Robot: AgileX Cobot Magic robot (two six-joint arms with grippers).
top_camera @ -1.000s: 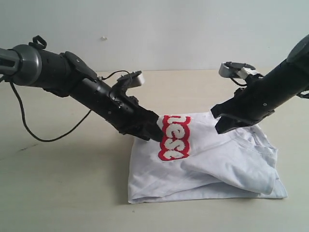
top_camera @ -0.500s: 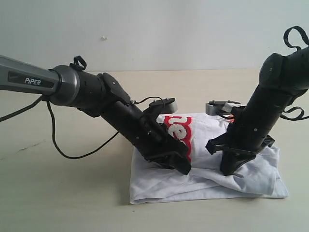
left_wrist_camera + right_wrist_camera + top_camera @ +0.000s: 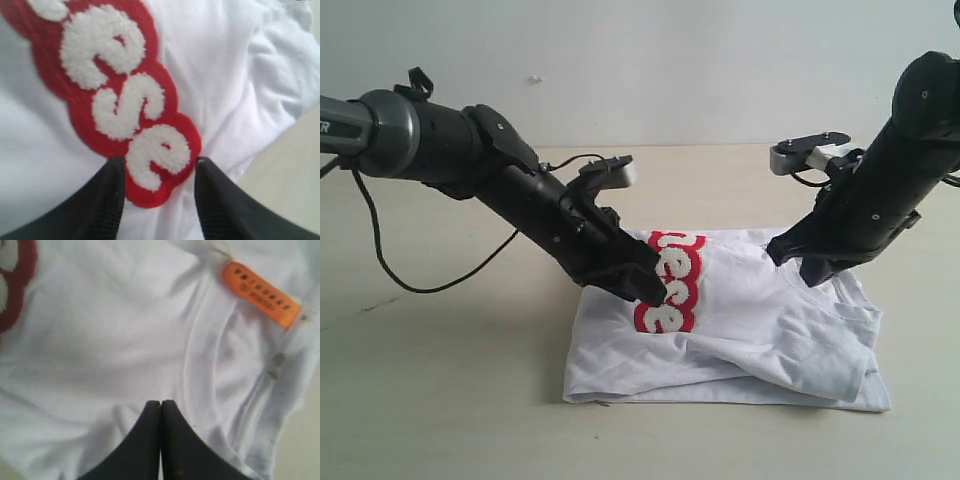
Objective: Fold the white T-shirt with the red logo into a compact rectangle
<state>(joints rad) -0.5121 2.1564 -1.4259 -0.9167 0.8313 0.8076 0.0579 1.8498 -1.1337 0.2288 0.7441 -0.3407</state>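
Observation:
The white T-shirt [image 3: 770,330] lies folded in a rough rectangle on the table, with the red logo [image 3: 672,283] running down its left part. My left gripper [image 3: 655,292] hovers low over the logo's left edge. In the left wrist view this gripper [image 3: 158,162] is open, its fingertips [image 3: 116,167] straddling the last letter of the logo [image 3: 120,95] without pinching cloth. My right gripper [image 3: 817,277] is above the shirt's far right part. The right wrist view shows that gripper [image 3: 161,403] shut and empty over the neck seam [image 3: 192,355], near the orange tag [image 3: 260,287].
The beige table [image 3: 450,400] spreads around the shirt on all sides. A black cable [image 3: 420,285] loops over the table under the left arm. A pale wall stands behind the table.
Both arms dipped down onto the shirt half a second ago and have lifted back up. The shirt has slid a little to the left, and more of the logo shows.

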